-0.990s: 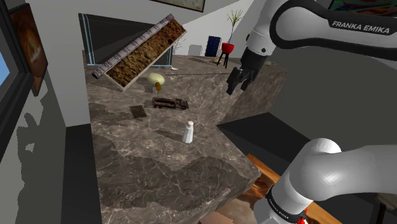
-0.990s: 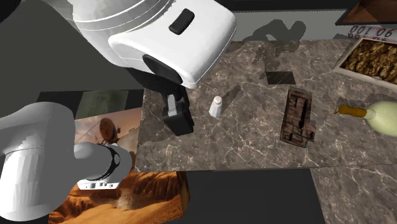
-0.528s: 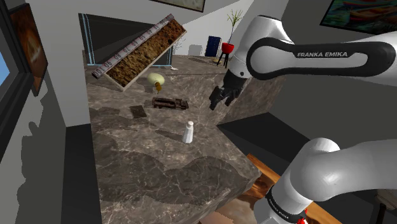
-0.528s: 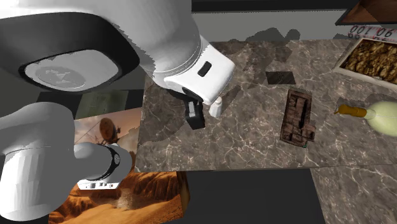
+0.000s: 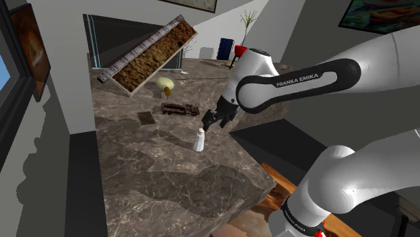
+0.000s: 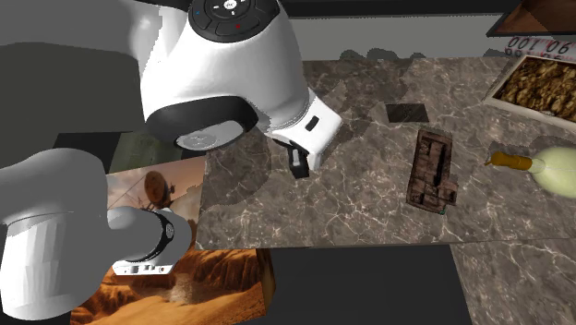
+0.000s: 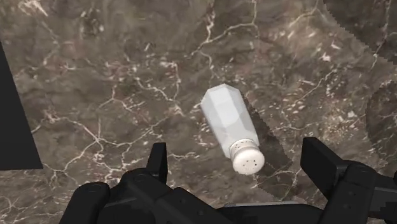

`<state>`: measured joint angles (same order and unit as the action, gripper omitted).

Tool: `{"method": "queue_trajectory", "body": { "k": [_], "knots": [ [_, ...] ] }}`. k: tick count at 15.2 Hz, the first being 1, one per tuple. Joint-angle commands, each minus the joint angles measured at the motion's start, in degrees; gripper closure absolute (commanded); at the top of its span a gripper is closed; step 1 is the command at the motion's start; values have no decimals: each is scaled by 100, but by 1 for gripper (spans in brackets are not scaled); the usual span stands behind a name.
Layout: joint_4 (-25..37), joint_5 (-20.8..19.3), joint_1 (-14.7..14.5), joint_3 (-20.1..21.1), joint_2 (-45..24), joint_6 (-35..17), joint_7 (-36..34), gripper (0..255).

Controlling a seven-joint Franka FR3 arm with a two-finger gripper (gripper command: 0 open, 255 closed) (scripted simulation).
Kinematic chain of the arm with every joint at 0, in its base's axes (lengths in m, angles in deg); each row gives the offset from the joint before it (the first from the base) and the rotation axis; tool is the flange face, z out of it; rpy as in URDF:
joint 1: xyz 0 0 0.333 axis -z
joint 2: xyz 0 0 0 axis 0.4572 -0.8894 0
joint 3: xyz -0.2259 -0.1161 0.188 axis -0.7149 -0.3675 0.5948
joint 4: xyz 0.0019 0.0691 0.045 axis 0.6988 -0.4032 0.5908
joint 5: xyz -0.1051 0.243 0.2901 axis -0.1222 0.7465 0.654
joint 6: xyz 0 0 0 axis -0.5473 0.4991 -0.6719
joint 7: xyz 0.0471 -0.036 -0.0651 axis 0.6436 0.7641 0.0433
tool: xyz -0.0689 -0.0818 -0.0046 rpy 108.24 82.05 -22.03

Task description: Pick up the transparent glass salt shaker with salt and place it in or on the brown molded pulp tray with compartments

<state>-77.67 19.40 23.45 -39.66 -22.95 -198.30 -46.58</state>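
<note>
A white faceted salt shaker (image 5: pixel 199 140) with a perforated cap stands upright on the dark marble counter (image 5: pixel 155 168). My black gripper (image 5: pixel 210 121) hangs just above it and slightly toward the shoulder view's right. In the wrist view the shaker (image 7: pixel 230 127) lies between the fingers (image 7: pixel 158 159) and ahead of them. The gripper (image 7: pixel 242 167) is open and touches nothing. The brown compartment tray (image 5: pixel 179 109) lies farther back on the counter. In the second exterior view the tray (image 6: pixel 432 169) is to the right of the gripper (image 6: pixel 298 164), and the hand hides the shaker.
A small dark square (image 5: pixel 146 118) lies left of the tray. A pale round object with a yellow stem (image 5: pixel 164 85) sits behind it. A long framed box of brown material (image 5: pixel 148 55) leans at the back. The counter edge (image 5: pixel 246 151) drops off right of the shaker.
The arm has swung down and to the shoulder view's left, bringing the open gripper from beyond the counter's right side to just above the shaker. The shaker has not moved.
</note>
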Motion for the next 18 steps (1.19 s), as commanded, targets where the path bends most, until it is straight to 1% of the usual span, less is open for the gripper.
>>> {"method": "queue_trajectory", "body": {
  "k": [1, 2, 3, 10, 18],
  "knots": [
    [23, 97, -31, 80, -542, -616, -90, 0],
    [28, 145, -52, 121, -779, -886, -137, 0],
    [29, 150, -55, 125, -803, -913, -142, 0],
    [-8, 157, -49, 187, -1510, -1659, -141, 0],
    [-8, 156, -49, 186, -1509, -1658, -141, 0]
  ]
}}
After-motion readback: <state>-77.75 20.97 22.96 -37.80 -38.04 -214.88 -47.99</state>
